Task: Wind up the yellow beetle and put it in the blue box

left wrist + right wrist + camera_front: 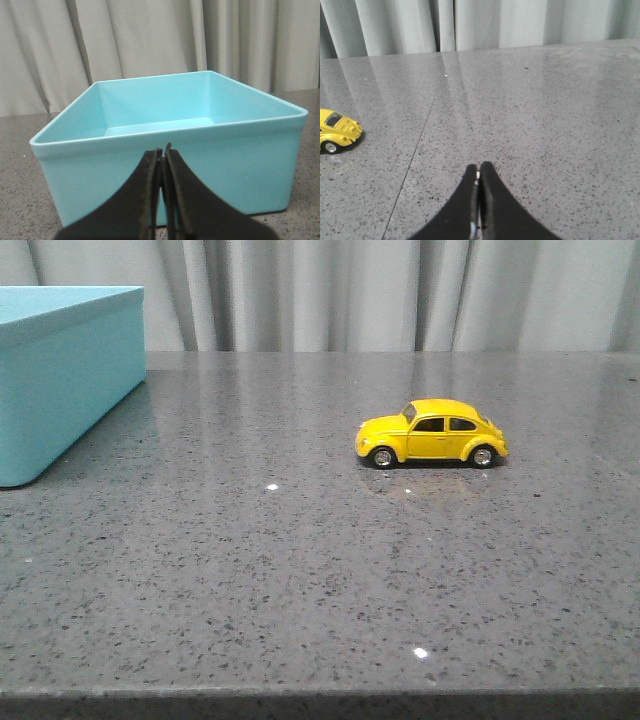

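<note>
The yellow beetle point(431, 433) stands on its wheels on the grey table, right of centre, nose pointing left. It also shows at the edge of the right wrist view as the yellow beetle point(338, 131), well apart from my right gripper point(479, 166), which is shut on nothing. The blue box point(62, 373) sits at the far left of the table, its top open. In the left wrist view the blue box point(240, 165) fills the frame and looks empty inside. My left gripper point(162, 150) is shut just in front of its near wall, holding nothing. Neither gripper appears in the front view.
The grey speckled table point(300, 570) runs to a front edge at the bottom of the front view. Pale curtains point(380, 290) hang behind the table's far edge.
</note>
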`<state>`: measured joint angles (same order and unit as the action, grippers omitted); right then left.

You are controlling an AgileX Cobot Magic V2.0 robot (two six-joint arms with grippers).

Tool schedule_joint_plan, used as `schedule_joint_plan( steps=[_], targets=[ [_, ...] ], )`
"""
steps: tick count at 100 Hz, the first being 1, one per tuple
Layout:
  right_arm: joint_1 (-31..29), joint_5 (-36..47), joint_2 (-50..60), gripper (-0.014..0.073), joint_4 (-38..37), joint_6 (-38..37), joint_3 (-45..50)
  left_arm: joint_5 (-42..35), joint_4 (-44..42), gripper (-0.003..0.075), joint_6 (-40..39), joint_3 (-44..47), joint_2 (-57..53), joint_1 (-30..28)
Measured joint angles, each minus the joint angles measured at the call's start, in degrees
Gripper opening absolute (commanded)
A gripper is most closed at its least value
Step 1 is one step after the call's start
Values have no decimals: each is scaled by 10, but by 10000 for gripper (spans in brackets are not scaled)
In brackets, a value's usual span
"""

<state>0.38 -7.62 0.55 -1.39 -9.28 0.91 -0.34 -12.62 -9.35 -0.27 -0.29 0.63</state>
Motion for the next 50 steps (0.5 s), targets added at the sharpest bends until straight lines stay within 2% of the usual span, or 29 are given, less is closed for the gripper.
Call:
schedule_joint_plan(
  steps=[18, 40, 50],
  targets=[
    [0, -48, 0, -64, 1, 0, -45, 11, 50, -20, 0, -14, 1, 0],
    [0, -111, -41, -64, 2, 0, -125, 88, 68, -20, 0, -115, 60, 0],
    [0, -127, -79, -64, 2, 0, -163, 98, 78, -20, 0, -153, 104, 0]
  ],
)
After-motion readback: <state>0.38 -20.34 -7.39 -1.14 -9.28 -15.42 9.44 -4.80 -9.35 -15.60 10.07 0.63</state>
